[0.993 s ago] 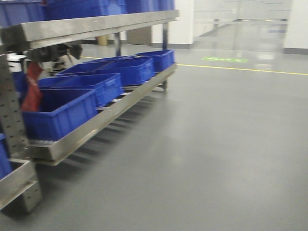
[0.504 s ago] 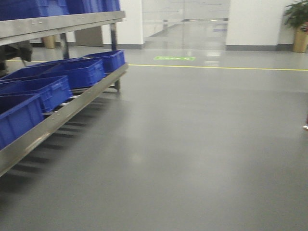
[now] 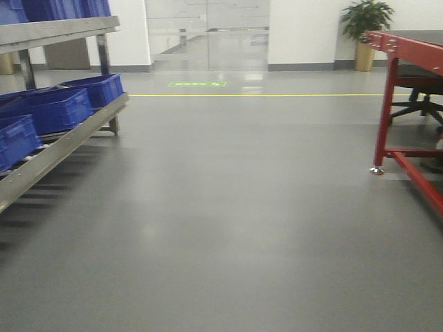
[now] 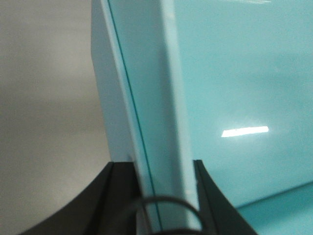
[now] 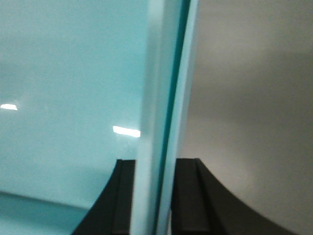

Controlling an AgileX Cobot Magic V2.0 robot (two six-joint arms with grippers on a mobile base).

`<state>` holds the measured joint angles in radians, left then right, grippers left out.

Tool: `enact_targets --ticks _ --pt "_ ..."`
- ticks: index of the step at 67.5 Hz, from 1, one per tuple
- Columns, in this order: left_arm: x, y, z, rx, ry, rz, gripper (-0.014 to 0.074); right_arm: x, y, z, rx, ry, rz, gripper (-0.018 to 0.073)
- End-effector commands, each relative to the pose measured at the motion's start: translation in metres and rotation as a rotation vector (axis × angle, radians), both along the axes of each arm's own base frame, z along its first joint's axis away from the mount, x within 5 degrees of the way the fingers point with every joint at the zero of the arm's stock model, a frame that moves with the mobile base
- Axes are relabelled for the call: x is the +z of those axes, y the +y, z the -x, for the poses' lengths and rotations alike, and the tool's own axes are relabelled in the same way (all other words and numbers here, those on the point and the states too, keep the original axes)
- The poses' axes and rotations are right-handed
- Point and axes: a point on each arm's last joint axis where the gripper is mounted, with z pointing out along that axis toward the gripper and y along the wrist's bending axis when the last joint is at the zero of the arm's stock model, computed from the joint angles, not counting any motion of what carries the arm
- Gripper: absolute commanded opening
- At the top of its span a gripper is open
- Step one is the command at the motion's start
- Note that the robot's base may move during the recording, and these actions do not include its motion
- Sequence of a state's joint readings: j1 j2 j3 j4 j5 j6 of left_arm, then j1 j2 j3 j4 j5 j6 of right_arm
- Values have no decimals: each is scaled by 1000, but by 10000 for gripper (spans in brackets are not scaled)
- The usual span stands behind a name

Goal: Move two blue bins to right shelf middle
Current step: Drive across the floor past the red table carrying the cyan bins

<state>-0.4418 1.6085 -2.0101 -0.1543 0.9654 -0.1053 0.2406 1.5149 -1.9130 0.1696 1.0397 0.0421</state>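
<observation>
1. Clamped hard, the left gripper (image 4: 164, 188) has its black fingers (image 4: 120, 191) pressed against either face of an upright plastic wall, pinching it.
2. It is the same with the right gripper (image 5: 156, 196): its fingers (image 5: 188, 196) squeeze the opposite wall between them.
3. Both walls belong to the pale blue bins (image 4: 244, 73), smooth and cyan, with ceiling lights glinting on the inside. A thin dark seam runs up each gripped rim, as if one wall sits nested inside another.
4. So the load hangs between the two arms, with each gripper on one side. Bare grey floor (image 4: 44, 98) shows past each outer face.
5. Ahead, to the left, stands a metal rack (image 3: 55, 31) with dark blue bins (image 3: 52, 109) along its lower level and more on top.
6. To the right is a red table (image 3: 405, 45), with an office chair (image 3: 422, 97) behind its leg.
7. Farther off, a yellow line (image 3: 277, 95) crosses the floor before glass doors (image 3: 208, 34), and a potted plant (image 3: 365, 28) stands by the wall.
</observation>
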Motion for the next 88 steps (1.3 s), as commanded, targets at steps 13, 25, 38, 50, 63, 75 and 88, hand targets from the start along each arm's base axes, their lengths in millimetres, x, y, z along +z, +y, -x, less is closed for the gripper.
enact_targets --ticks 13,25,38,50,63,75,88 --pt "18 -4 9 -41 -75 101 -111 17 2 3 11 -112 -55 -154" --pt "18 -4 9 -41 -75 101 -111 17 2 3 11 -112 -55 -154" --pt "18 -4 9 -41 -75 101 -111 17 2 3 11 -112 -55 -154" --pt "18 -4 9 -41 -75 101 -111 17 2 3 11 -112 -55 -154" --pt "18 -4 9 -41 -75 101 -111 17 2 3 11 -112 -55 -154" --pt "18 -4 9 -41 -75 101 -111 17 2 3 11 -112 -55 -154" --pt "18 -4 9 -41 -75 101 -111 17 2 3 11 -112 -55 -154"
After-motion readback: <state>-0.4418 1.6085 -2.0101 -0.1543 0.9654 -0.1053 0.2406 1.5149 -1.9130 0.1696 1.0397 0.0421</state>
